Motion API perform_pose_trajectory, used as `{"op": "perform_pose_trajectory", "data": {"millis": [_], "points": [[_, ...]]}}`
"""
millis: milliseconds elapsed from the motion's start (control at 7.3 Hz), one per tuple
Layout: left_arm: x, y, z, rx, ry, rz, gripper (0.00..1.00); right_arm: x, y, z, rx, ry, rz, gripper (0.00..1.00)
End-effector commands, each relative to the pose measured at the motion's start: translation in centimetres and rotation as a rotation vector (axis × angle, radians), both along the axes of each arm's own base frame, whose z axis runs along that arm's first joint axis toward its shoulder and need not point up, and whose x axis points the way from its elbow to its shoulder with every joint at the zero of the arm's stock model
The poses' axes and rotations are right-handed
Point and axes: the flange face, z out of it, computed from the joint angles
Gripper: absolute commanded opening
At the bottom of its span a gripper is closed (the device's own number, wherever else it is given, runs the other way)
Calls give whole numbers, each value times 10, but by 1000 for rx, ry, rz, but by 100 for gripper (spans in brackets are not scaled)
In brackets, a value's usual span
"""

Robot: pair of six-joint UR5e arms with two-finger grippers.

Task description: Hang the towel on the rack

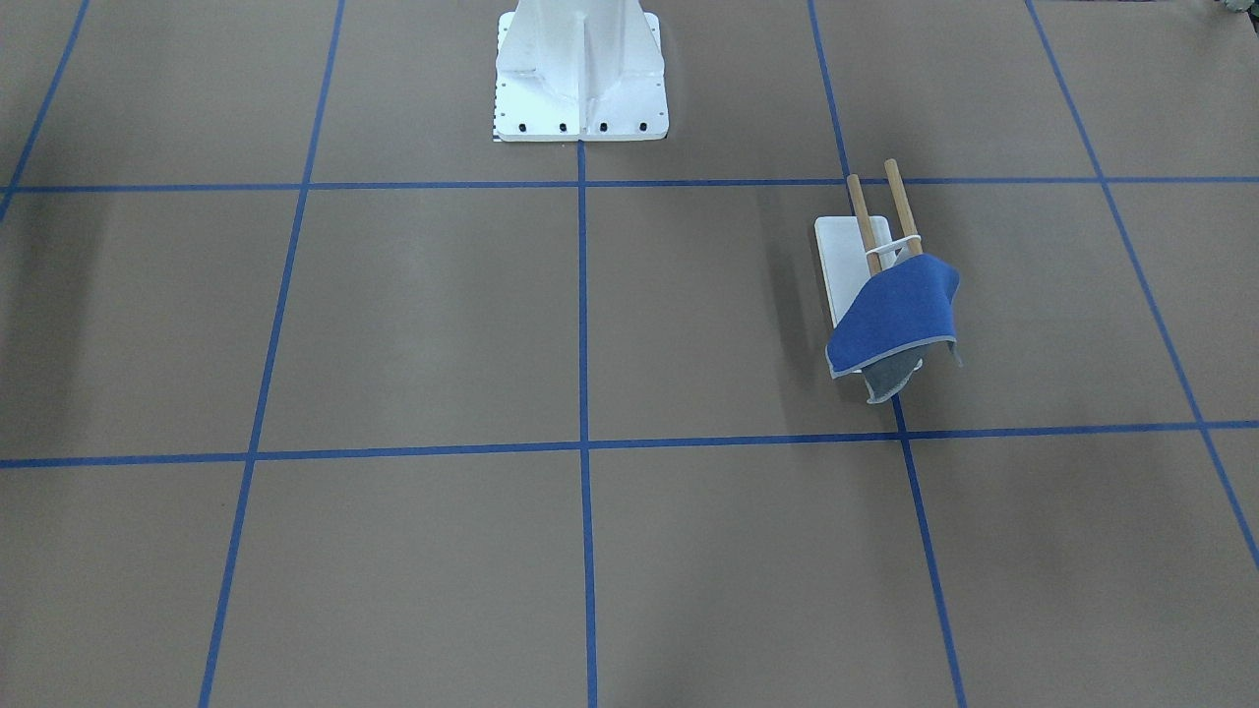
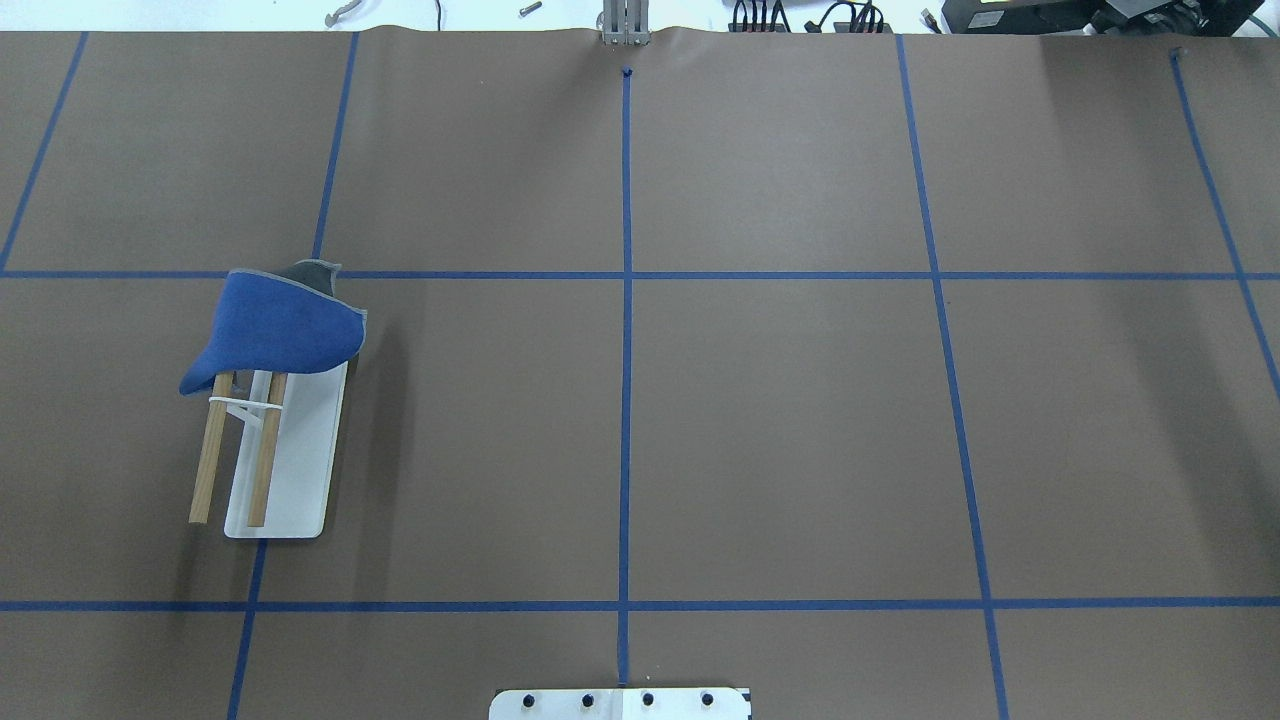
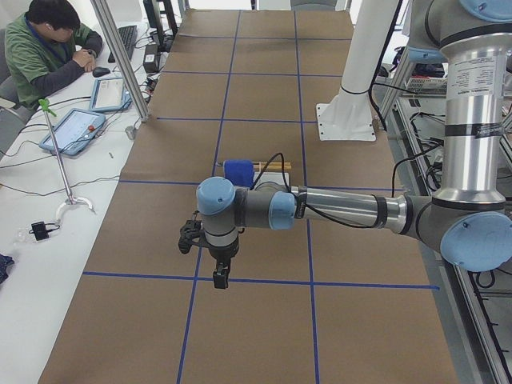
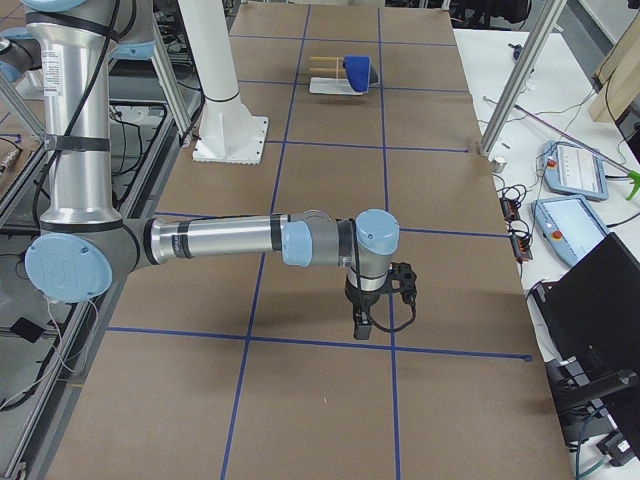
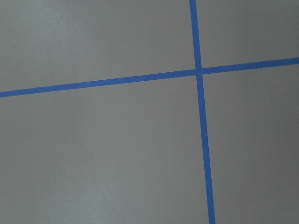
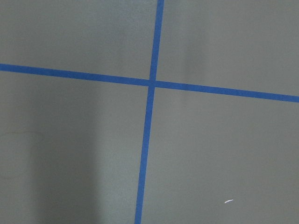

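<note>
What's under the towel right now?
The towel drapes over one end of the rack, across its two dowels, whose bare lengths emerge beneath it. The covered dowel tips cannot be seen.

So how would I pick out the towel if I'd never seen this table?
Start at the big white pedestal at the brown table's edge, then look to the robot's left for a small rack with two wooden dowels. The towel is draped over the dowels' far end. Against the rack's white and wood, it is royal blue with a pale grey edge.
</note>
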Motion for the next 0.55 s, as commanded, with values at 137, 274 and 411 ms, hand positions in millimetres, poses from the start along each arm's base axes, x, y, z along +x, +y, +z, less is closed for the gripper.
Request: {"op": "perform_pose_trajectory", "data": {"millis": [137, 274, 411], "points": [[0, -1, -4, 6, 0, 0, 99, -12, -1, -1, 4, -3, -22, 100], [0, 0, -3, 2, 0, -1, 99, -21, -1, -2, 7, -3, -42, 100], [0, 1, -1, -2, 0, -2, 99, -22, -2, -3, 10, -3, -44, 100]]}}
